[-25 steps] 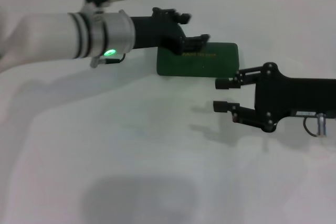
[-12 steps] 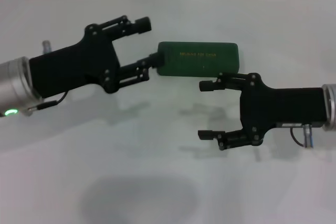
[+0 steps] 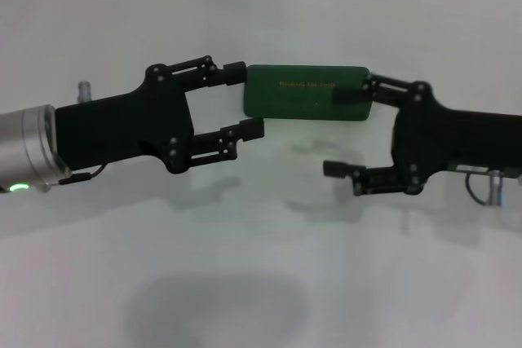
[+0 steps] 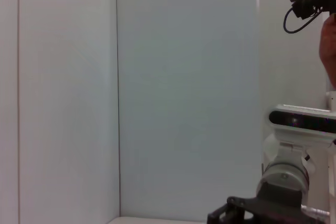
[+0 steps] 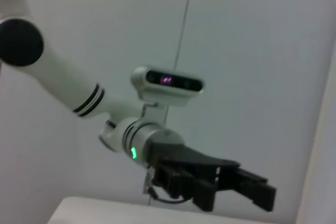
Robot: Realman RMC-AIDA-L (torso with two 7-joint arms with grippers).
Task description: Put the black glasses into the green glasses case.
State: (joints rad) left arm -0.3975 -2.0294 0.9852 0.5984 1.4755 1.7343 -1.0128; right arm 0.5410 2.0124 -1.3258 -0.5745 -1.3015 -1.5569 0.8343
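I see the green glasses case lying closed on the white counter, toward its far side, gold lettering up. My left tool reaches in from the left with its fingers spread apart and nothing between them; its upper fingertip sits right at the case's left end, though I cannot tell if it touches. My right tool comes in from the right, also spread wide and empty, its upper finger overlapping the case's right end. In the right wrist view the left tool shows with its wrist camera above it. I cannot find the black glasses in any view.
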